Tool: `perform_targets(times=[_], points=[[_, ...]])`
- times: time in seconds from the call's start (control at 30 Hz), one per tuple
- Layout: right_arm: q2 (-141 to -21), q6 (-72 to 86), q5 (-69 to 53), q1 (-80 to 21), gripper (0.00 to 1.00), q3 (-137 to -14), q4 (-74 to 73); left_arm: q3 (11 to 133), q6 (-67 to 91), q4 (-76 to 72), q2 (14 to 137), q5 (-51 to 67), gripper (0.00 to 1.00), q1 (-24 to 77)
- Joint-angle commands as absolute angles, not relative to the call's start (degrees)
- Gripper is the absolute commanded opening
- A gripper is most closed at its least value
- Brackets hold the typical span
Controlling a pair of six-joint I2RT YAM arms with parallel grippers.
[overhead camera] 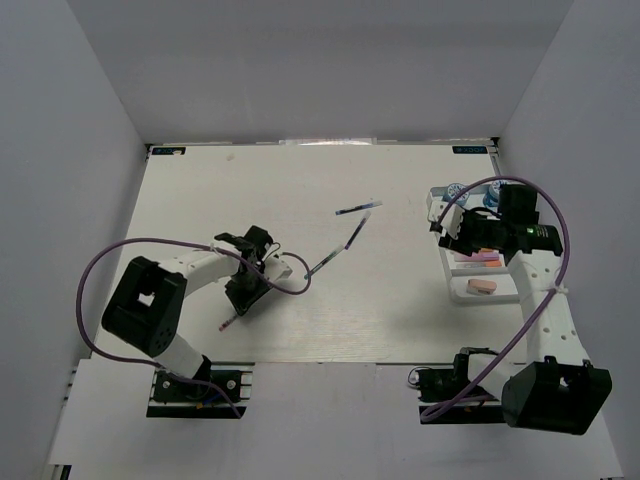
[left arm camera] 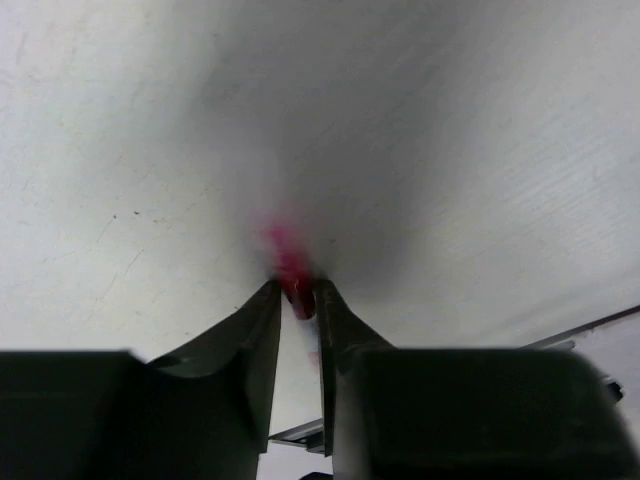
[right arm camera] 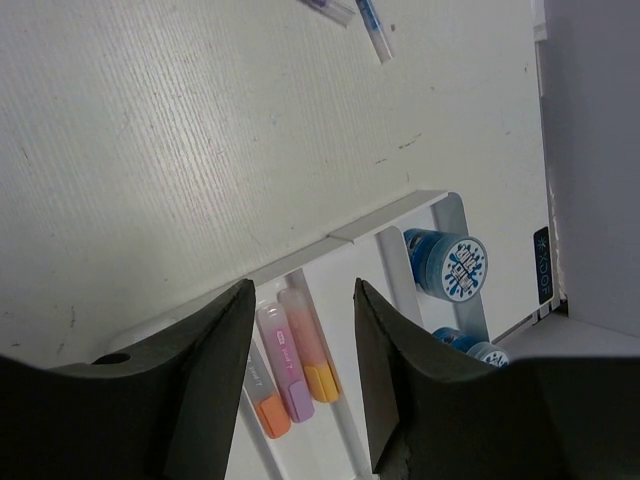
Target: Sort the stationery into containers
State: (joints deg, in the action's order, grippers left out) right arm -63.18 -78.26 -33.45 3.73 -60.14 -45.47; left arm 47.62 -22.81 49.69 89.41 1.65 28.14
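My left gripper (overhead camera: 243,296) is low on the table and shut on a thin red pen (overhead camera: 229,320). In the left wrist view the pen (left arm camera: 286,258) sits blurred between the fingertips of that gripper (left arm camera: 297,292). My right gripper (overhead camera: 462,236) hangs open and empty over the white divided tray (overhead camera: 447,270). The right wrist view shows that gripper (right arm camera: 300,300) above an orange (right arm camera: 268,408), a pink-purple (right arm camera: 291,365) and a yellow-orange highlighter (right arm camera: 316,350) lying side by side in one compartment. A pink-white eraser piece (overhead camera: 482,287) lies in the tray's near compartment. Three dark pens (overhead camera: 358,208) (overhead camera: 338,250) lie mid-table.
Blue round rolls (overhead camera: 455,190) (right arm camera: 446,264) sit in the tray's far compartment. White walls close in the table on three sides. The left arm's purple cable (overhead camera: 290,285) loops beside the left gripper. Two dark pens' ends show at the top of the right wrist view (right arm camera: 375,25).
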Motion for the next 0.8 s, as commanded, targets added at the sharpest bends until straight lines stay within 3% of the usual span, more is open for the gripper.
perform_targets(times=[0.0, 0.07, 0.3, 0.57, 0.77], points=[[-60.65, -80.24, -36.74, 3.08, 0.50, -59.59, -46.33, 46.93, -21.71, 44.74, 92.02, 4.04, 0.26, 28.30], [-60.47, -79.28, -35.34, 1.77, 0.50, -58.71, -44.57, 48.59, -21.53, 44.65, 92.90, 5.35, 0.16, 28.30], [-62.58, -76.47, -35.42, -4.12, 0.49, -60.12, -44.04, 62.83, -16.61, 50.18, 101.33, 16.51, 0.00, 27.69], [-63.10, -69.80, -36.91, -18.59, 0.49, -63.27, -38.33, 80.92, -11.34, 56.42, 106.43, 38.27, 0.00, 27.68], [-61.79, -71.36, -36.91, -33.01, 0.47, -63.64, -35.25, 82.80, -8.17, 57.39, 106.87, 59.83, 0.00, 27.16]])
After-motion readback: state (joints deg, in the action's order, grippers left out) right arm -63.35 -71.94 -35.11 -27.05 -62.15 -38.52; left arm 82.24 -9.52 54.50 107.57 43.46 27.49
